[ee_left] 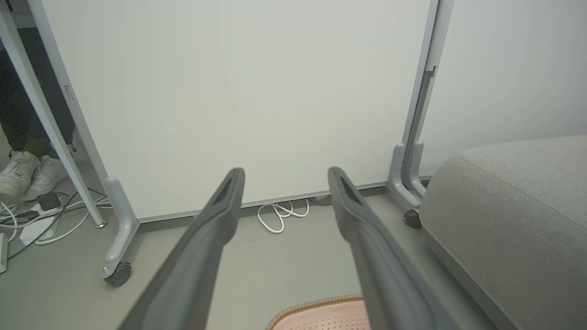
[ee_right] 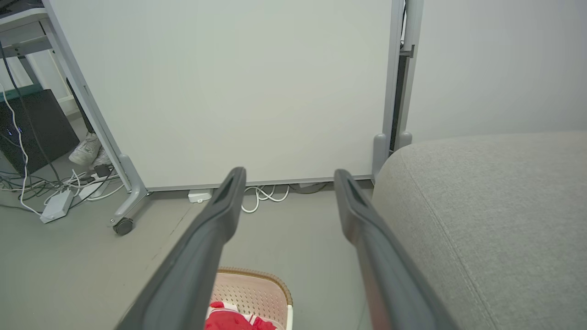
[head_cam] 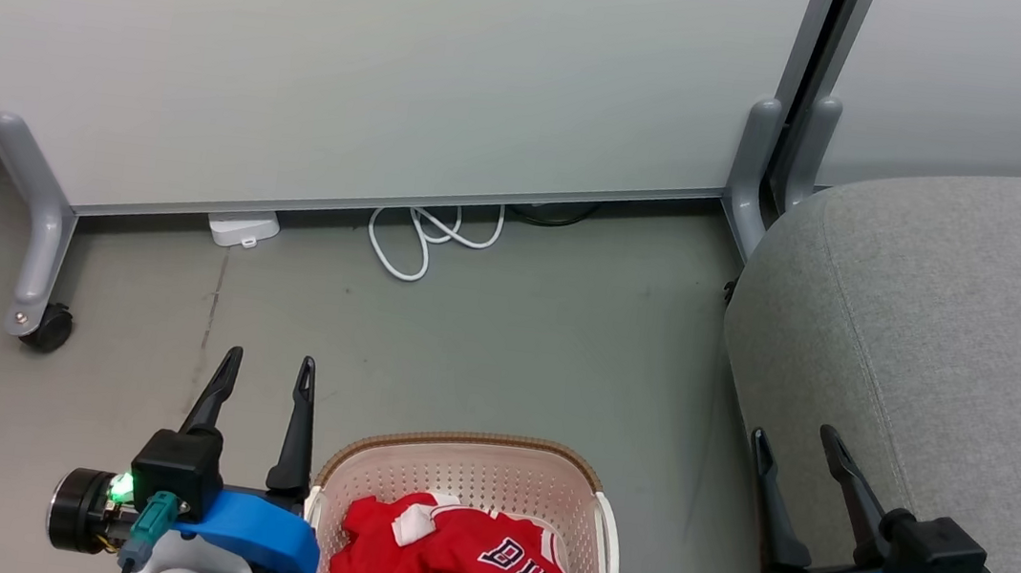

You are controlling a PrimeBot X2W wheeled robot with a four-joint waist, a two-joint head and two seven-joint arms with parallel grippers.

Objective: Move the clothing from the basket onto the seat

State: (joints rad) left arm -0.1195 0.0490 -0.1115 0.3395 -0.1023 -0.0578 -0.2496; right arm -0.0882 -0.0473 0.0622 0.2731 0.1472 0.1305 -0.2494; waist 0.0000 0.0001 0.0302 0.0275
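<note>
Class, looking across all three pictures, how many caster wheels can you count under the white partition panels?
2. One caster sits on the floor at far left, left of the basket; the second caster is by the seat's corner. Others may be hidden behind the panels.

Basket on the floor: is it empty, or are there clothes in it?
Not empty. Red clothing lies crumpled inside the basket, one piece bearing lettering. How many pieces, cannot tell.
</note>
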